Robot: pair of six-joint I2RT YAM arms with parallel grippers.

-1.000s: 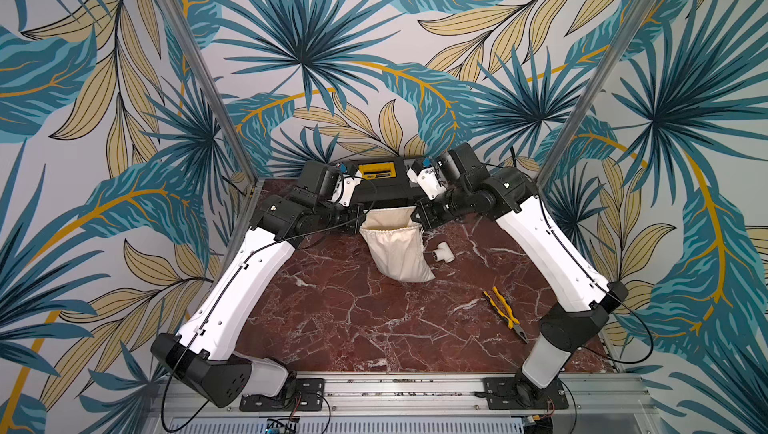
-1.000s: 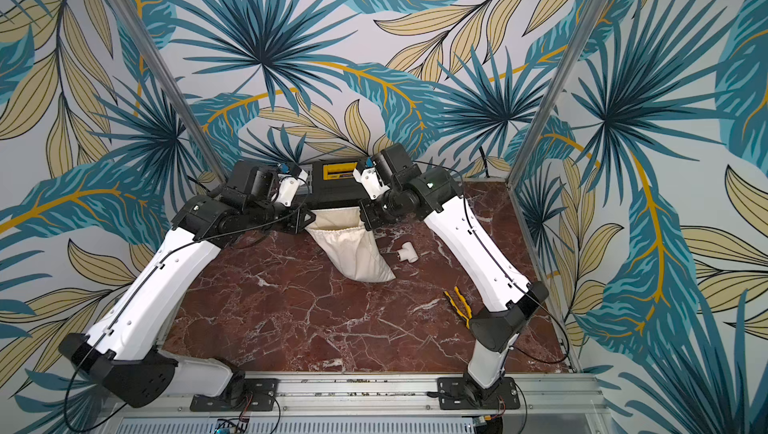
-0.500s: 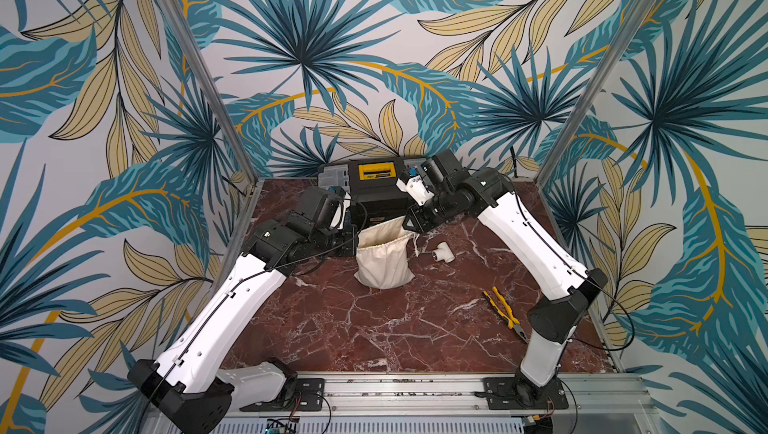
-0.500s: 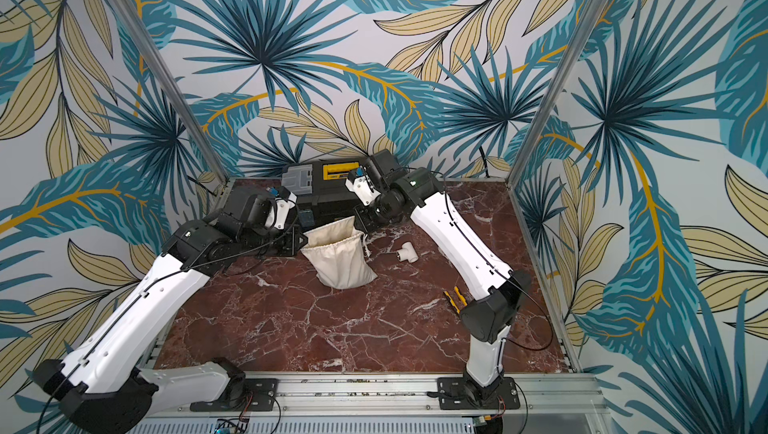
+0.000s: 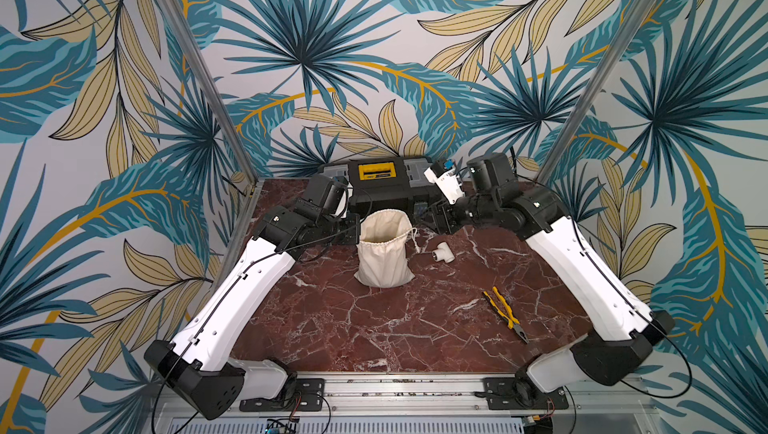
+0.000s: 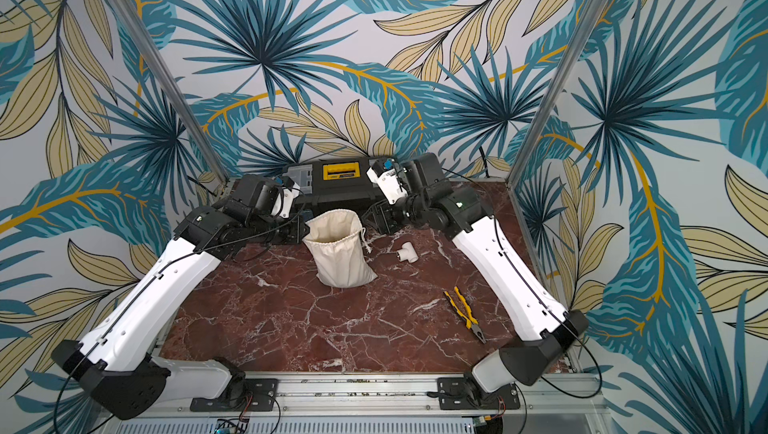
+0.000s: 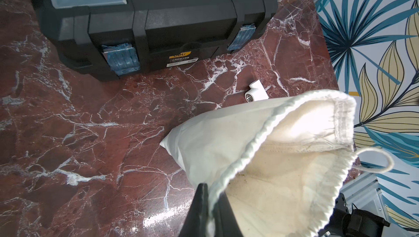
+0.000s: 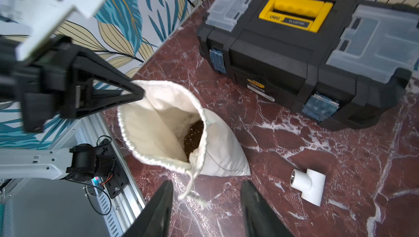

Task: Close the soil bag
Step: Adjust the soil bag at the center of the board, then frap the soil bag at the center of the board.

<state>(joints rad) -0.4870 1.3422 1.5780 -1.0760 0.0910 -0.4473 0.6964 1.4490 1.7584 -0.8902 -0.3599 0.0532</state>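
Left jaws clamp the soil bag (image 5: 384, 257) by its rim, steadying it, while right jaws, open, hover by the loose drawstring (image 8: 190, 184).

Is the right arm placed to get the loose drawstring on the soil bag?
Probably yes: the right tool stands open, the drawstring hangs free right before it, and nothing lies between.

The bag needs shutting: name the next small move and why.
Probably lower the right hand and shut it on the cord. Its jaws stand open, the cord's end showing between them; the left hand pinches the bag's rim, and the mouth gapes over soil. A pull against that hold should gather it.
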